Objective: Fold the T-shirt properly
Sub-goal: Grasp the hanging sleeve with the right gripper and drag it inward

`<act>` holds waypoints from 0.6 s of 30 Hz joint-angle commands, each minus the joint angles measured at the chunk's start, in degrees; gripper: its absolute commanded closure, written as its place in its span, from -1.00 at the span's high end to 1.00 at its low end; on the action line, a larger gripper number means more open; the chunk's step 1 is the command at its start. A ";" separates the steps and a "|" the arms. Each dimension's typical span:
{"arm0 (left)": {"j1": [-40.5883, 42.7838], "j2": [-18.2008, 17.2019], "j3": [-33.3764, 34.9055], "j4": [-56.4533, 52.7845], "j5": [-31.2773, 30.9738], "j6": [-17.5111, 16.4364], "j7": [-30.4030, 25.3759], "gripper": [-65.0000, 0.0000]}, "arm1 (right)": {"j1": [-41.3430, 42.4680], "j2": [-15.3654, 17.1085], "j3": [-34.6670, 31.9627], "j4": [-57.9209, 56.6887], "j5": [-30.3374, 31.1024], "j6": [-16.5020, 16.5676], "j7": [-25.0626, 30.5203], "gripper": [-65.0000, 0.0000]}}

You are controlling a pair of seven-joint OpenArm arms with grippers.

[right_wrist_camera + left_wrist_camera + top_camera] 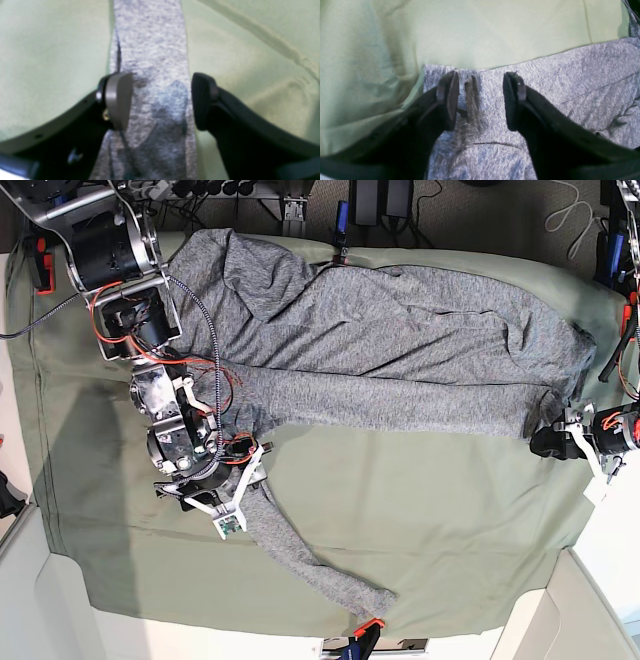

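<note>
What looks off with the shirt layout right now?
The T-shirt is not flat: its body is bunched and folded over itself along the far side of the green cloth, and one long sleeve trails away diagonally toward the near edge. The right tool straddles that sleeve, jaws apart.

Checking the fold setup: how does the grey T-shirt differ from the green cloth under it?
The T-shirt is mottled light-and-dark grey; the green cloth is one plain colour. The T-shirt is bunched, with a long strip trailing toward the near edge; the cloth lies spread out, only lightly wrinkled. The cloth is larger and shows on all sides of the shirt. Both are soft fabric.
</note>
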 commanded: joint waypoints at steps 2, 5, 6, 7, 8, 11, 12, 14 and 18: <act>-1.38 -1.49 -0.55 0.70 -0.87 -0.36 -0.76 -0.03 | 1.68 -0.20 0.13 0.74 0.57 0.15 0.92 0.16; -1.38 -1.62 -0.55 0.70 -0.92 -0.36 -0.72 -0.03 | 1.53 -0.20 0.13 0.20 0.70 0.07 0.94 0.16; -1.40 -1.66 -0.55 0.70 -0.92 -0.36 -0.76 -0.03 | 1.55 -0.20 0.13 -0.35 0.68 -0.02 1.09 0.16; -1.42 -1.77 -0.55 0.70 -0.96 -0.36 -0.79 -0.03 | 1.55 -0.20 0.13 -0.92 0.68 -0.33 1.40 0.16; -1.42 -1.77 -0.55 0.70 -0.98 -0.36 -0.81 -0.03 | 1.55 -0.20 0.13 -1.57 0.59 -0.33 1.84 0.16; -1.42 -1.77 -0.55 0.70 -0.98 -0.36 -0.90 -0.03 | 1.53 -0.17 0.13 -3.30 -0.46 -0.31 2.45 0.15; -1.42 -1.77 -0.55 0.70 -0.98 -0.36 -1.27 -0.03 | 1.53 -0.17 0.13 -3.50 -0.81 -0.33 2.45 0.12; -1.42 -1.77 -0.55 0.70 -0.96 -0.36 -2.01 -0.03 | 1.55 -0.20 0.13 -3.54 -1.70 -0.33 2.45 -0.17; -1.42 -1.77 -0.55 0.70 -0.94 -0.36 -2.51 -0.03 | 1.55 -0.98 0.13 -3.52 -1.68 -0.26 2.40 -1.00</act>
